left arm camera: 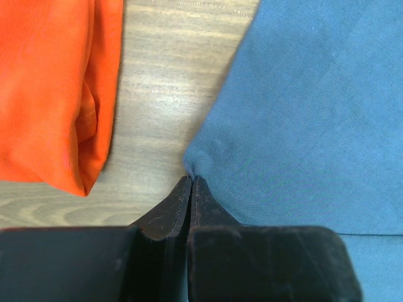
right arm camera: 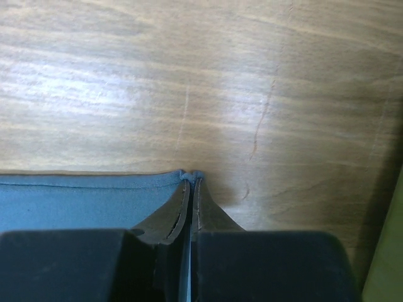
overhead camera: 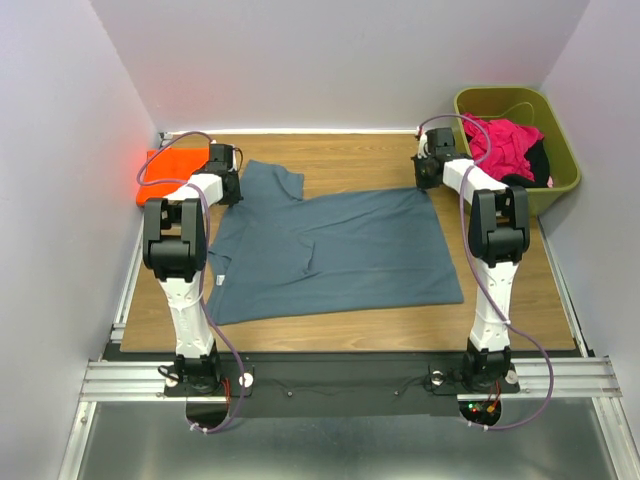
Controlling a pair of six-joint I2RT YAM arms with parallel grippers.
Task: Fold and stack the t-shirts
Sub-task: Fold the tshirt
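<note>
Looks like the very start of folding the larger shirt.

Spread sideways over the middle of the table, hem to the right and sleeves to the left, with a few wrinkles near the centre and no fold in it yet: the blue-grey t-shirt [overhead camera: 330, 250]. Gripped at two points along its far edge.

Off at the far left corner, in a compact bundle that looks folded: the orange t-shirt [overhead camera: 172, 168]. Close beside the blue cloth in the left wrist view, but with bare wood between.

Held at the far shoulder of the blue cloth by the left gripper [left arm camera: 191, 179], jaws pressed together on the fabric. Held at the far right hem corner by the right gripper [right arm camera: 191, 175], jaws likewise closed, a small nub of cloth bunched at the tips.

Calls next for raising both held points together and level, then carrying the far edge over toward the near edge to halve the shirt. Needs even tension between the two grips. Otherwise risks a skewed crease or a corner slipping free.

Boxed in by plain pale walls [overhead camera: 350, 60] on three sides. Below, a wooden table [overhead camera: 500, 320] with visible grain, and a metal rail [overhead camera: 350, 375] along the near edge. At the far right, a green bin [overhead camera: 560, 185] holding pink cloth [overhead camera: 505, 145] and something dark.
</note>
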